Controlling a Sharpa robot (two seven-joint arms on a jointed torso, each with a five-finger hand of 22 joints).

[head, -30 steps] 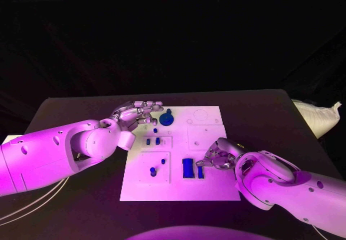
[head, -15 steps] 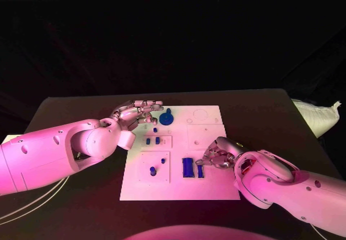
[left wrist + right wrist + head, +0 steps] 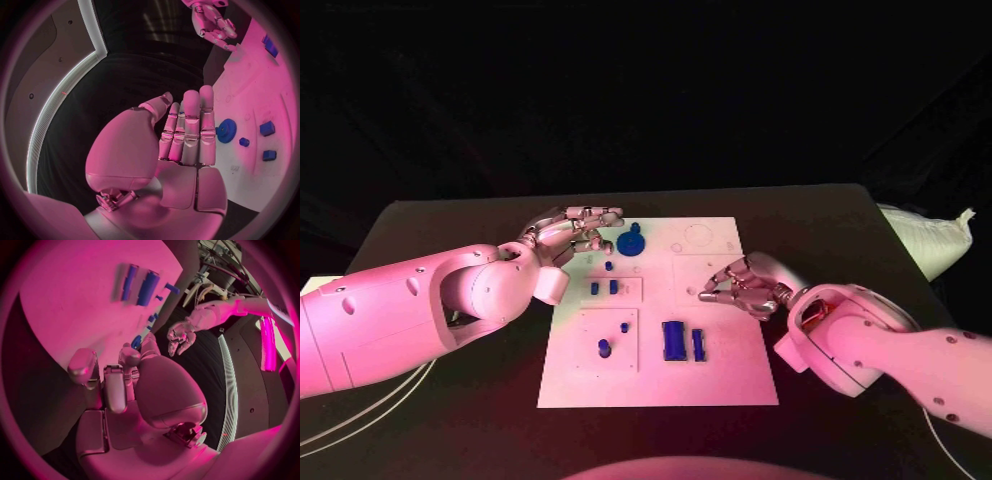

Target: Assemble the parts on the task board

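Parts point(image 3: 674, 340) lie loose on the task board point(image 3: 718, 375). Left hand point(image 3: 574, 232) spread and empty, right hand point(image 3: 740, 285) curled, empty. A low sweep could scatter them.

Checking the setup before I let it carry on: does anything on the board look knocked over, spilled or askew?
Nothing stands out. The task board lies flat and square on the table, the blue gear sits at its far edge, and the two long blue parts lie side by side. Both hands hold nothing.
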